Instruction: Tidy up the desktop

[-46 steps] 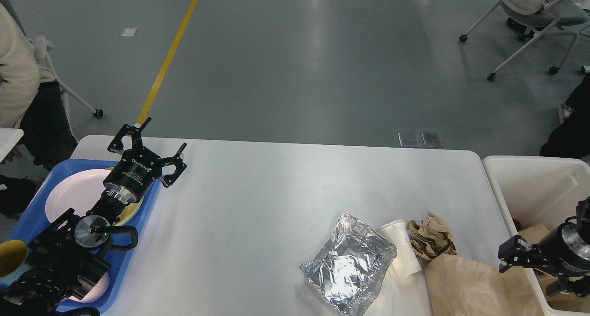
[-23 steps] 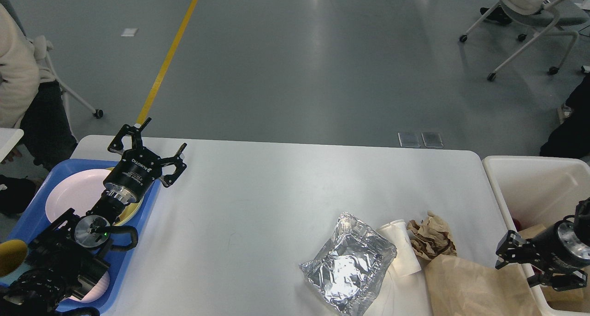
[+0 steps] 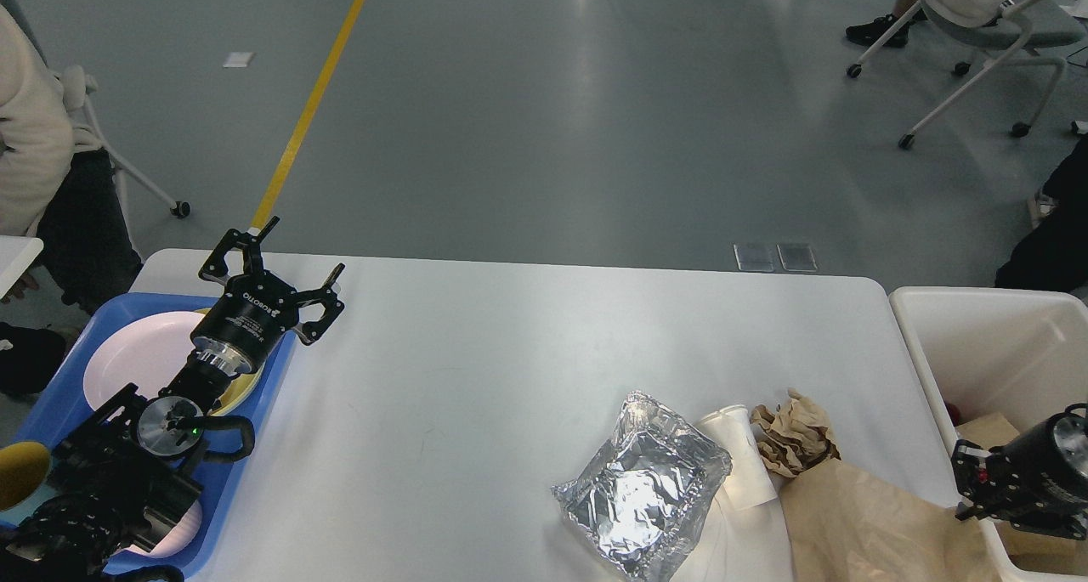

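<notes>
While the left gripper (image 3: 285, 263) is hanging wide-jawed (right gripper (image 3: 969, 488) unreadable), the white glossy desktop (image 3: 476, 361) is bearing crumpled foil (image 3: 642, 493).

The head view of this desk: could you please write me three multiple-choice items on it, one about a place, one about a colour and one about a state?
1. Where does the foil packet lie on the desktop?
A. near right part
B. far left corner
C. inside the white bin

2. What colour is the tray holding the plates?
A. red
B. blue
C. green

3. How does the left gripper stand?
A. shut on a plate
B. shut on a cup
C. open, holding nothing

Answers:
1 A: the packet sits toward the near right, beside the white cup and crumpled brown paper.
2 B: the tray's rim is blue.
3 C: its fingers are spread apart, with nothing between them.
</notes>
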Robot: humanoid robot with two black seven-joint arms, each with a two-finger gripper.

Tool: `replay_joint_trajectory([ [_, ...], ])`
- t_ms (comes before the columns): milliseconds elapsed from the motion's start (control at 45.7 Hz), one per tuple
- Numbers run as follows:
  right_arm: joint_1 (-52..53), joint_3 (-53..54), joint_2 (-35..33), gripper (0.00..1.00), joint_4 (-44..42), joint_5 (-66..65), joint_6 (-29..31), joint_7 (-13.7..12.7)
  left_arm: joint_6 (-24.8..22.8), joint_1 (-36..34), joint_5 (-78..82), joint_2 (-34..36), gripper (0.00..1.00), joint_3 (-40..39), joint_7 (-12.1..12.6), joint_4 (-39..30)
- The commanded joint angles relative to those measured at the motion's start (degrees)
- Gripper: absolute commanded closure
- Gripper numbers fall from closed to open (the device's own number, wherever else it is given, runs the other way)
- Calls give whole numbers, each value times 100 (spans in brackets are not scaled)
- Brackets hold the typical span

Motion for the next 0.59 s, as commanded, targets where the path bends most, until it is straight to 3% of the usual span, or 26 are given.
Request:
replay_joint_trajectory([
  [0, 78, -59, -49, 100, 45, -40, 144, 0, 0, 0, 0, 1, 3, 0, -3, 0],
  [263, 386, -270, -49, 100, 45, -128, 1401, 9, 0, 0, 0, 1, 3, 0, -3, 0],
  [569, 1053, -648, -119, 100, 37, -128, 1841, 0, 0, 0, 0, 1, 3, 0, 6, 0],
])
